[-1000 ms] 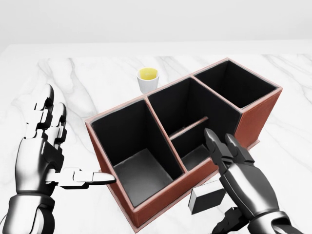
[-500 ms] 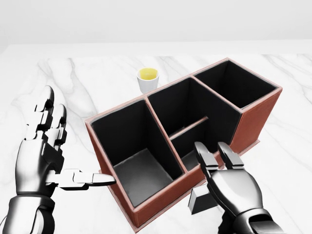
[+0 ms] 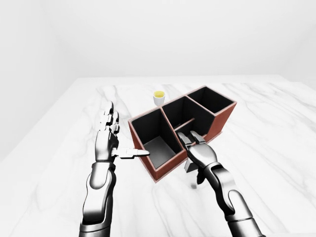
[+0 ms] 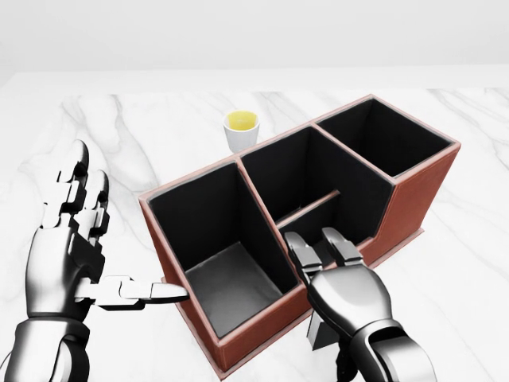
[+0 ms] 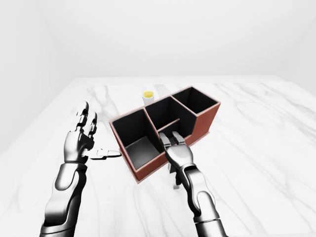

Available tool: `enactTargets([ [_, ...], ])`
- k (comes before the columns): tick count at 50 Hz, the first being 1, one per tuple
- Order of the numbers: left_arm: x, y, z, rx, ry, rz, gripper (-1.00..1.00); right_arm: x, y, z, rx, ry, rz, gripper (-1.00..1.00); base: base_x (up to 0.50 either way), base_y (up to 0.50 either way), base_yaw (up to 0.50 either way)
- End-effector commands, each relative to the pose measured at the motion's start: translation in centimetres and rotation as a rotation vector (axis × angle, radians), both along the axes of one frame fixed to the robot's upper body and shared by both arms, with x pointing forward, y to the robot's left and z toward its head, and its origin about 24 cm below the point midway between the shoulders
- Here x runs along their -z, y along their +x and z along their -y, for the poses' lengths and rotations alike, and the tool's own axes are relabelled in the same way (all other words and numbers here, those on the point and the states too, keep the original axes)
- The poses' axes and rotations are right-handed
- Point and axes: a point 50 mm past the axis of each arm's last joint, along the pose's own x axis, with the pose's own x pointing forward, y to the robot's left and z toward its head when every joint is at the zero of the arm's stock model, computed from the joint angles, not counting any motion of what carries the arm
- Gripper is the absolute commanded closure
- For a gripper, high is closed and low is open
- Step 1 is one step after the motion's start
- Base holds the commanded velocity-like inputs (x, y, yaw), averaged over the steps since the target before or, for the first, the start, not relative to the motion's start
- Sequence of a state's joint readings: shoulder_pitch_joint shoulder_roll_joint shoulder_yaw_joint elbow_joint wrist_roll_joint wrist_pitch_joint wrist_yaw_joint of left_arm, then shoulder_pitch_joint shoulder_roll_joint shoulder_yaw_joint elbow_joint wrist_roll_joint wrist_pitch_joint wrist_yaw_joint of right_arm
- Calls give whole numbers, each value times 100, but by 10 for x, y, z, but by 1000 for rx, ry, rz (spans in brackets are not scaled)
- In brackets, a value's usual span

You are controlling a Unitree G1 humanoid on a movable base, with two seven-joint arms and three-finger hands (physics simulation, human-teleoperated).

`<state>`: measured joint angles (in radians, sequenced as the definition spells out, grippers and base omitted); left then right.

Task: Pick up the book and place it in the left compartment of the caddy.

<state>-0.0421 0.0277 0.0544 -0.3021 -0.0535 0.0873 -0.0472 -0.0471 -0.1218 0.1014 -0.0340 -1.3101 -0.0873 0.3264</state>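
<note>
Left-eye view: white marble table (image 3: 276, 128); red-brown caddy (image 3: 222, 118) set aslant at frame centre, black inside, with a small cup (image 3: 158, 97) of yellow liquid just beyond its upper edge. Left hand (image 3: 109, 140) stands at centre left beside the caddy, fingers up and close together, thumb pointing at the caddy's near wall, holding nothing. Right hand (image 3: 196, 152) lies at lower centre over the caddy's near wall, covering most of the book (image 3: 188, 167), a small grey block on the table just outside that wall. Head view: the left compartment (image 4: 215, 239), largest and nearest the left hand, holds nothing; the book shows only as a grey sliver at lower centre beneath the right hand's palm. Compared with a second earlier, the right hand has travelled leftward and down across the frame, from beside the book to directly above it; the left hand is unchanged. Its two visible fingers reach forward over the caddy rim; whether any finger grips the book cannot be told. Right-eye view: same layout, book almost wholly hidden. Judgement: reach near complete, grasp not yet confirmed, book still outside the caddy.
</note>
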Motion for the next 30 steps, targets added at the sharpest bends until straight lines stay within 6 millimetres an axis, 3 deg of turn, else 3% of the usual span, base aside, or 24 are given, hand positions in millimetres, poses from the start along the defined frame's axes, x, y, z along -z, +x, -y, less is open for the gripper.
enactTargets([
  [1,0,0,0,0,0,2,-100,-1,-3,2,0,-45,-3,-100,0,0,0],
  [30,-2,-1,-1,0,1,10,-100,13,-21,15,42,-89,-72,-100,0,0,0],
])
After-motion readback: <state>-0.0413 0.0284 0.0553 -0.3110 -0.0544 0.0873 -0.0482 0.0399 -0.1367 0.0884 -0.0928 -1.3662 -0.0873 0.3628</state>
